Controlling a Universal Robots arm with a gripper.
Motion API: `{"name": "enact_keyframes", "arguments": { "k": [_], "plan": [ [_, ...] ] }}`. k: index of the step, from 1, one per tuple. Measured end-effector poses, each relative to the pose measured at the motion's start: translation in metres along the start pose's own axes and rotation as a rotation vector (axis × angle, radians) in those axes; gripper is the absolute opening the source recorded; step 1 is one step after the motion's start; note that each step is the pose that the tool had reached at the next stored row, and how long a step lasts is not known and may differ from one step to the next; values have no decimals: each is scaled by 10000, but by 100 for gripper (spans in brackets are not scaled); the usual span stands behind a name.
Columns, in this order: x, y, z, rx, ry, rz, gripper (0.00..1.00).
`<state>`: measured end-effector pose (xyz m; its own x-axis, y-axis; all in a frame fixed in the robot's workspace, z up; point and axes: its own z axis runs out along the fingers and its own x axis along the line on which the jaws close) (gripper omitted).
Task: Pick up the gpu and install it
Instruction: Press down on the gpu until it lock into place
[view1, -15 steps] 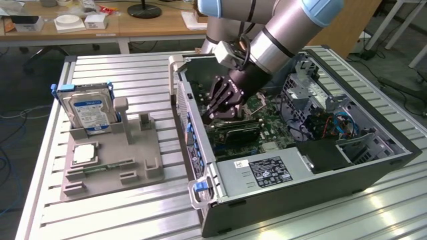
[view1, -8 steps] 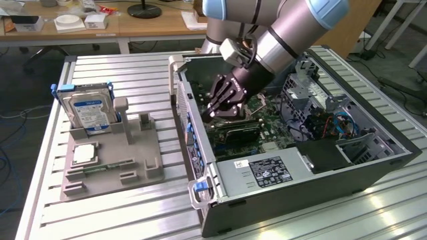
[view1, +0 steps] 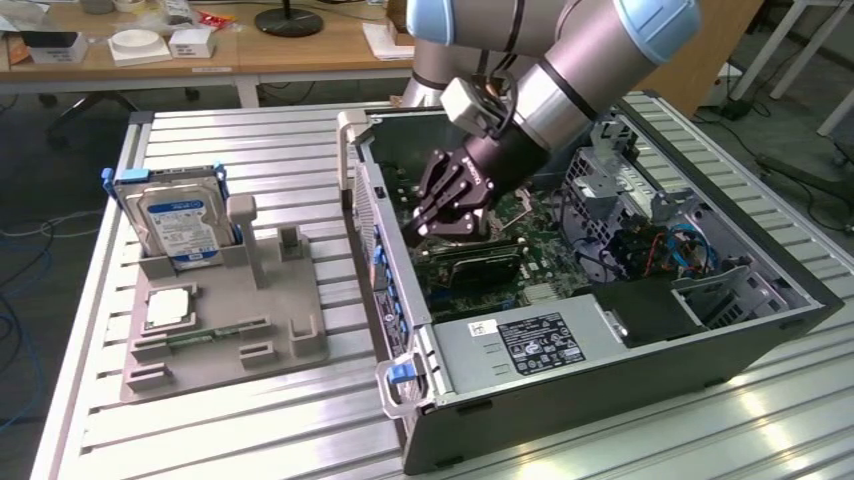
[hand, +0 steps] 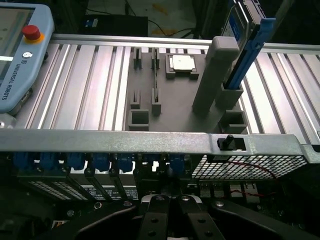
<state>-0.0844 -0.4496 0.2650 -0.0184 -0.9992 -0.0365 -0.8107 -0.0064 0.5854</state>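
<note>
Reaching deep inside the open computer case (view1: 747, 320), the gripper (view1: 447, 225) hovers just above the motherboard (view1: 534, 250); its fingers are shut and grip nothing.

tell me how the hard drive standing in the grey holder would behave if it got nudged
The hard drive looks like a stiff metal block, so probably rigid and heavy for its size. It stands upright on edge in the grey holder, gripped by a blue bracket, so a light nudge likely won't tip it.

Even daylight overall; table slats (view1: 240, 140) glare (case interior (hand: 60, 200) dim).
</note>
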Motion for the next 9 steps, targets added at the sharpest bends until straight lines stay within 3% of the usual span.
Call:
{"name": "enact_keyframes", "arguments": {
  "k": [9],
  "plan": [
    [30,-17,23,-109,8,-4,10]
  ]
}}
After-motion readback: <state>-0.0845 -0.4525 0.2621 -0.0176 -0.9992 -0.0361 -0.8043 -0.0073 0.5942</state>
